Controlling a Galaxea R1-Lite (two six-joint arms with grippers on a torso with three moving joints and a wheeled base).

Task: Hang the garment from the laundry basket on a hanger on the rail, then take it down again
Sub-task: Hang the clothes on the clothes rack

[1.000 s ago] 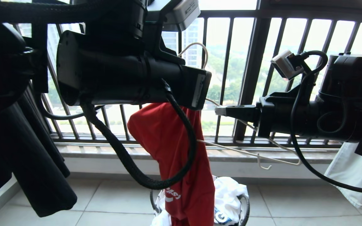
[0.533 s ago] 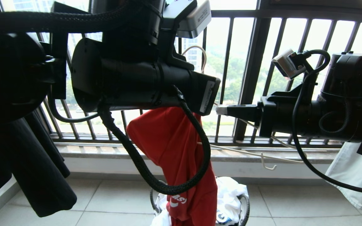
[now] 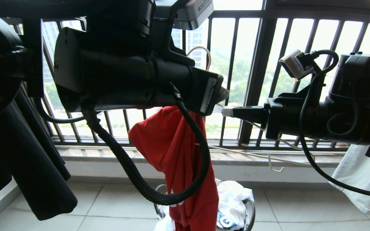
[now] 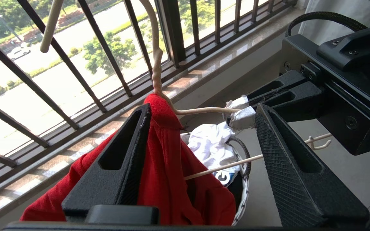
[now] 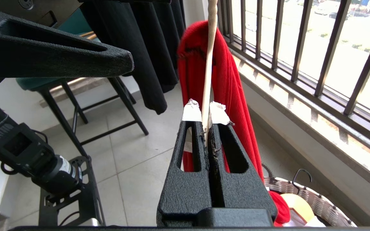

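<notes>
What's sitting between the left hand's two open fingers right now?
In the left wrist view, the left hand straddles the red T-shirt's shoulder and the hanger's bare wire arm, which the right hand pinches at its far side.

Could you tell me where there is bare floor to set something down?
Bare tiles lie between the black shirt and the laundry basket, and between the basket and the white cloth. The basket itself is crowded, the garment hanging into it.

garment (image 3: 172, 144): red, white lettering (mostly hidden) | hanger (image 4: 201, 111): pale off-white | laundry basket (image 3: 251, 213): white mesh, dark rim | right hand (image 5: 206, 112): black, white-taped tips
</notes>
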